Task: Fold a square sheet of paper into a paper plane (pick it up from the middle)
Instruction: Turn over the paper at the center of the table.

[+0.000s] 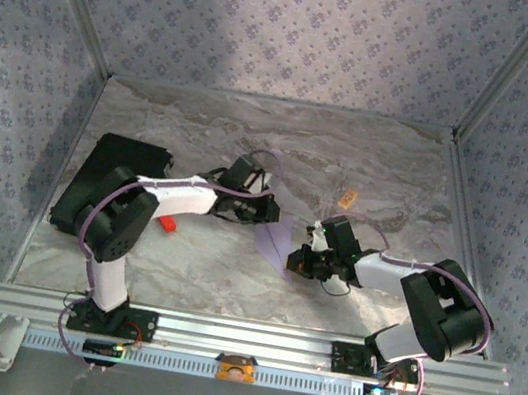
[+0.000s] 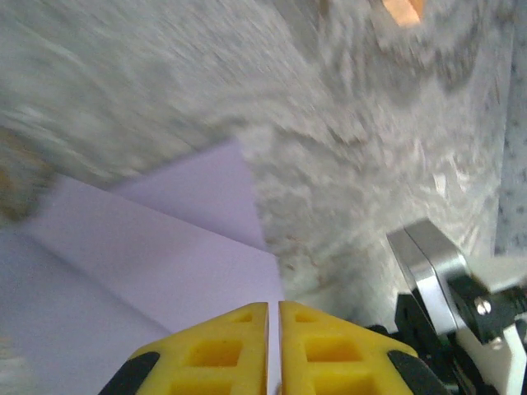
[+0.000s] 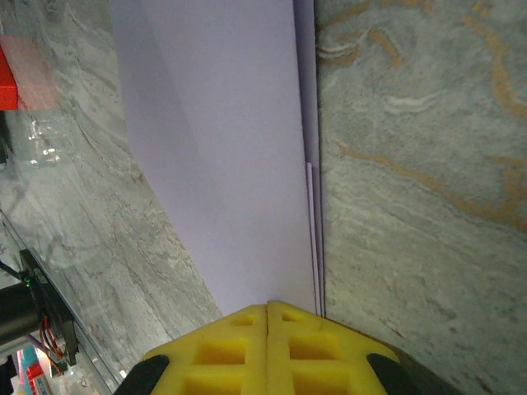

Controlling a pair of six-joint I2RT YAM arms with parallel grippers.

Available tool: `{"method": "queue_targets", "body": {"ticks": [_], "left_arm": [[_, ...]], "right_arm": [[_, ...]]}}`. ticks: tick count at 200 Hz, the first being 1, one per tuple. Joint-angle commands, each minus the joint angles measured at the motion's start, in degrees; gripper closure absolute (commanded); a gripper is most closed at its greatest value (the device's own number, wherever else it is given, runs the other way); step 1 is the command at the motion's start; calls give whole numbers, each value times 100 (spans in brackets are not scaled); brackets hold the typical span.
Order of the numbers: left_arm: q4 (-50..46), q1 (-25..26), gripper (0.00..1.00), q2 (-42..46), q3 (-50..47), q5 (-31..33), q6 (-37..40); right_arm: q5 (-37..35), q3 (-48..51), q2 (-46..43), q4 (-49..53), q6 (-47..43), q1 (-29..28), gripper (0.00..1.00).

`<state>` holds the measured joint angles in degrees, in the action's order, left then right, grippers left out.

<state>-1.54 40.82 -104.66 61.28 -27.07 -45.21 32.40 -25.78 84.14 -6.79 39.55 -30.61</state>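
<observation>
No writing can be read: the thin pale lavender sheet of paper (image 1: 275,238) has a plain matte face, the walls (image 1: 274,17) carry a small repeating flower print, and the fittings along the aluminium rail (image 1: 240,341) at the near edge are too small to make out. The sheet is partly folded, with a crease and an overlapping layer visible in the left wrist view, and it sits mid-table between the two grippers. The left gripper (image 2: 273,317) has its yellow fingertips drawn together with only a thin slit between them, and the paper's edge runs into that slit. The right gripper (image 3: 268,317) has its fingertips pressed flush, with the doubled long edge of the paper running behind the right-hand fingertip. The grey marbled tabletop (image 1: 256,125) lies mostly bare across the far half, up to the metal frame posts at the corners. The black rectangular pad (image 1: 109,182) sits at the left edge under the left arm, with the small red object (image 1: 168,224) just beside it. The small tan block (image 1: 348,199) lies beyond the right gripper, well apart from the paper.
</observation>
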Motion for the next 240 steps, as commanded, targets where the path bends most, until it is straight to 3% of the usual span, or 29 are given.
{"method": "queue_targets", "body": {"ticks": [1, 38, 68, 100, 117, 142, 240], "left_arm": [[363, 68, 89, -367, 6, -239, -28], [192, 89, 89, -807, 185, -42, 36], [260, 91, 90, -942, -12, -10, -69], [400, 89, 90, -859, -215, -5, -181], [358, 89, 90, -836, -220, -16, -249], [324, 85, 90, -763, -228, 25, -328], [285, 91, 90, -722, -221, 47, -383]], "right_arm": [[-333, 150, 86, 848, -114, 33, 98], [-251, 146, -81, 835, -55, 30, 97], [-196, 91, -737, 1096, 151, 38, 91], [-704, 407, -1815, 1728, 586, 85, 77], [-582, 515, -2091, 1878, 781, 117, 60], [-393, 498, -2252, 1907, 1117, 31, 51], [42, 548, -1459, 1271, 1433, -99, 60]]}}
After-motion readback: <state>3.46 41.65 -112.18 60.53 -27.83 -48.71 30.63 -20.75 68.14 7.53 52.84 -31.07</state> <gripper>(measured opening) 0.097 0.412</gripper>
